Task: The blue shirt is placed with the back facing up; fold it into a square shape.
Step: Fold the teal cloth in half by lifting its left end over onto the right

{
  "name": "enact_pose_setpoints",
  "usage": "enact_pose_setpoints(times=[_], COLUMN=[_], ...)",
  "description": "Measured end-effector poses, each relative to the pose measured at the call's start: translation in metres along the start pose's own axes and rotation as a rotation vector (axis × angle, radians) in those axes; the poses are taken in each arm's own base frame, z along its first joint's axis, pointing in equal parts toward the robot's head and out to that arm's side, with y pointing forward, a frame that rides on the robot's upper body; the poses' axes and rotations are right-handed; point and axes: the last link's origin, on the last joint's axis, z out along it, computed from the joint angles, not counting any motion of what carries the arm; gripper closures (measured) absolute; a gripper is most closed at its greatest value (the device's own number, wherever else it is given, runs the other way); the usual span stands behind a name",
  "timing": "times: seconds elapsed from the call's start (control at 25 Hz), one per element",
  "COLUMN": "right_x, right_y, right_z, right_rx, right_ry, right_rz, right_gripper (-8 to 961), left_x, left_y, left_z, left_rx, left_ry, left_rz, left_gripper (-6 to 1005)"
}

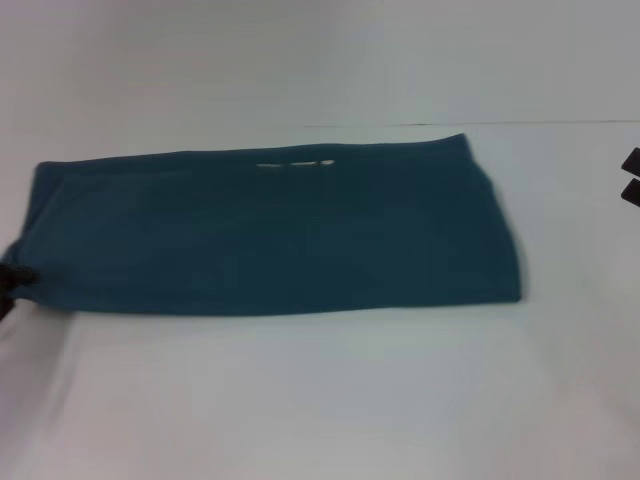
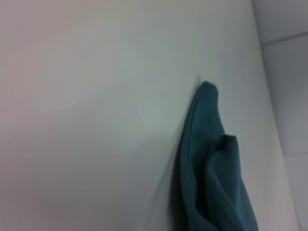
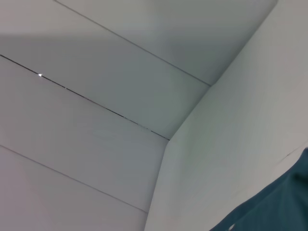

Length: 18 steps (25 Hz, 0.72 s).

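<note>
A blue shirt (image 1: 275, 235) lies flat on a white table (image 1: 320, 400), folded into a long horizontal band that runs from the left edge of the head view to right of centre. Its far edge shows a short strip of white (image 1: 295, 164) near the middle. The right end is squared off with a soft fold.

The left gripper (image 1: 12, 283) sits at the shirt's near-left corner, at the left edge of the view, touching the fabric. Only a dark part of it shows, so whether its fingers grasp the cloth cannot be told. In the left wrist view, a bunched, raised corner of the shirt (image 2: 214, 168) rests against the table (image 2: 96, 120).

The right gripper (image 1: 631, 176) is at the far right edge, well apart from the shirt, its two dark fingertips spread with a gap between them and holding nothing. The right wrist view catches one shirt corner (image 3: 279, 207).
</note>
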Motion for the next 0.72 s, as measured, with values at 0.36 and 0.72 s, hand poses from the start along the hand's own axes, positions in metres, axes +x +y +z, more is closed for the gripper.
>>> enact_pose_setpoints(times=[0.36, 0.72], right_x=[0.004, 0.004], right_y=[-0.004, -0.004], right_z=[0.0, 0.0], right_rx=[0.011, 0.013], right_ry=[-0.002, 0.004], right_rz=[0.021, 0.017], right_gripper=[270, 271], left_x=[0.025, 0.015], left_y=[-0.006, 0.031], left_z=[-0.019, 0.0], left_rx=[0.034, -0.088], left_ry=[0.074, -0.025], left_rz=[0.036, 0.109], left_gripper=[986, 985])
